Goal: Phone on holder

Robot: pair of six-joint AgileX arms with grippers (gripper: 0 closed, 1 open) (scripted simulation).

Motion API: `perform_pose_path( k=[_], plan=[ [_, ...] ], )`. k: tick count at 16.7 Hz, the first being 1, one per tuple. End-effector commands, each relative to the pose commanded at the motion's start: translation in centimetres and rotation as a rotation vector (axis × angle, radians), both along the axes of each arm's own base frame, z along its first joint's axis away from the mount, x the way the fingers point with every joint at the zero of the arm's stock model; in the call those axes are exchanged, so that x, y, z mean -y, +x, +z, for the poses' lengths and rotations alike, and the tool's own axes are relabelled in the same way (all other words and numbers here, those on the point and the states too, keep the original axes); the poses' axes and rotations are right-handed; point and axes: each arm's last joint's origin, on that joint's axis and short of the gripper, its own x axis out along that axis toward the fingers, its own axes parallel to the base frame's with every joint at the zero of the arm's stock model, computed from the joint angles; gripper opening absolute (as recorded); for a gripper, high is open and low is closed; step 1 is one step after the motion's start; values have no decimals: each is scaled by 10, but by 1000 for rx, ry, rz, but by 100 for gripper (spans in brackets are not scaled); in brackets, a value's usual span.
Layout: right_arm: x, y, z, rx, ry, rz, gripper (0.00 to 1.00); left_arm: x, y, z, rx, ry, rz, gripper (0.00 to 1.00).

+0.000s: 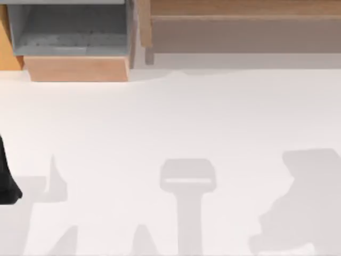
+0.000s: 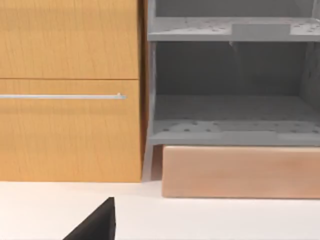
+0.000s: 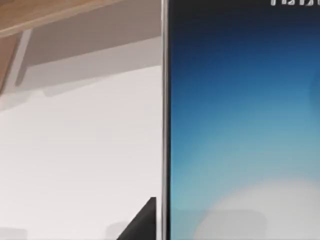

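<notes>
1. At the far edge of the white table (image 1: pixel 170 133), toward the left: a grey shelf unit (image 1: pixel 69 29) standing on a pale wooden block (image 1: pixel 77 68).
2. Beside that unit, in the left wrist view: an orange wooden cabinet (image 2: pixel 70 90) with a thin metal handle bar (image 2: pixel 62 96) running across it; grey shelves (image 2: pixel 230 115) open and bare, speckled on their surfaces.
3. Along the far edge toward the right: a long wooden ledge (image 1: pixel 240 10) with its grey shadow below it.
4. On the tabletop itself: only soft grey shadows, one T-shaped near the middle and a larger lumpy one toward the right.
5. At the left edge of the top view: a dark part of the left arm (image 1: pixel 6 181), low over the table; whether that gripper is open or closed cannot be told.
6. Close before the right wrist camera: the phone (image 3: pixel 240 125), upright with a straight silver side edge, black frame, screen shading from deep blue at one end to pale blue and white at the other.
7. Next to the phone's edge: one dark finger (image 3: pixel 142 222) of the right gripper, just beside it; the gripper is holding the phone.
</notes>
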Motion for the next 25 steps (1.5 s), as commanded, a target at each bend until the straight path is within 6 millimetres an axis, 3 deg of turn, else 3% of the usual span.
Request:
perform_pose_path(
  k=[6,11,25],
  plan=[
    [37,-65,-44,199,-301,68,0,0,0,0,0,0,0,100],
    [52,-105,-76,310,-415,35,0,0,0,0,0,0,0,100],
    [54,-110,-81,295,-484,14,0,0,0,0,0,0,0,100]
  ],
)
